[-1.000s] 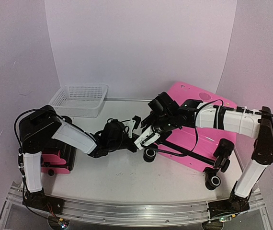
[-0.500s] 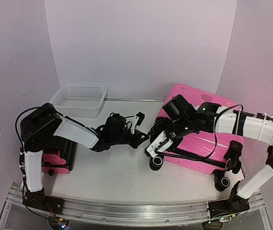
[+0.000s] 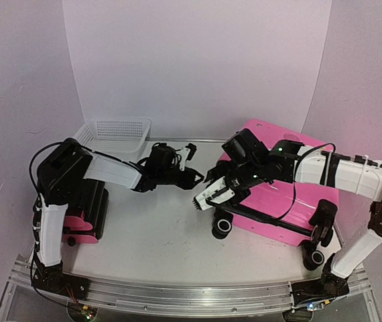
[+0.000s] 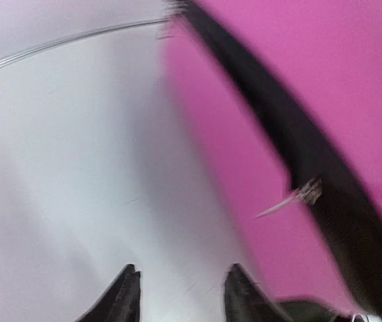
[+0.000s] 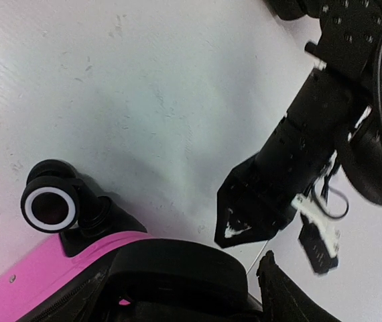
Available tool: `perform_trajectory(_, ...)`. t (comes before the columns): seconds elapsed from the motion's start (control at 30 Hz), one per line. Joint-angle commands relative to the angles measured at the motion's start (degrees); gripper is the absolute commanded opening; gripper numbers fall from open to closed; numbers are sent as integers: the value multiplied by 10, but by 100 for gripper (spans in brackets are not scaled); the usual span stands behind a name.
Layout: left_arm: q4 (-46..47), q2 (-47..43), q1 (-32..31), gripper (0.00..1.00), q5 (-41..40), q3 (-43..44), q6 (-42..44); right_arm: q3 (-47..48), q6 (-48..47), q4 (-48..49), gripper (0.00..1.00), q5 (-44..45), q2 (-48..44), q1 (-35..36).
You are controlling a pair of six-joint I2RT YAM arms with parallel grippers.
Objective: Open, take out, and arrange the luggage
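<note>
Nearest, the wheels [image 3: 221, 227] are inviting trouble: a shove could send the suitcase [image 3: 281, 201] rolling, and the crowded fingers could clash. It is lying well right of the basket [image 3: 110, 137], wheels toward the near side, long axis seemingly running near to far. The right fingers [image 3: 208, 194] are hovering at its basket-side corner, gripping or not I cannot tell. The left fingers [image 4: 127, 298], nearer the basket, are standing narrowly apart, empty.

Probably a robotics lab: a white table [image 3: 164, 235] ringed by plain backdrop panels [image 3: 198, 60], left arm [image 3: 110, 176] and right arm [image 3: 338, 174] bolted to an aluminium rail [image 3: 177, 295] at its near edge.
</note>
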Motion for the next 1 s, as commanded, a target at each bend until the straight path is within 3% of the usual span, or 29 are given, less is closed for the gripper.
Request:
perform_trajectory(0.0, -62, -160, 47, 51, -62, -80, 8, 78, 277, 48, 9, 42, 47, -26)
perform_trajectory(0.2, -98, -369, 47, 63, -88, -187, 23, 230, 382, 80, 22, 107, 191, -47)
perform_trajectory(0.3, -117, -435, 48, 64, -109, -230, 9, 333, 446, 68, 56, 120, 269, -50)
perform_trajectory(0.43, -133, -491, 47, 67, -99, -262, -19, 390, 535, 61, 95, 115, 268, -57)
perform_trajectory(0.6, -143, -487, 46, 81, -26, -261, -54, 380, 683, 5, 98, 97, 173, -123)
perform_trajectory(0.73, -144, -440, 6, 87, 25, -235, -77, 318, 809, -40, 98, 110, 71, -247)
perform_trajectory(0.83, -142, -392, -46, 88, 53, -200, -106, 311, 904, -126, 98, 7, 47, -397)
perform_trajectory(0.9, -142, -353, -87, 88, 65, -165, -126, 309, 918, -167, 98, -81, 50, -500)
perform_trajectory(0.97, -136, -315, -120, 88, 74, -132, -151, 297, 930, -183, 98, -145, 59, -561)
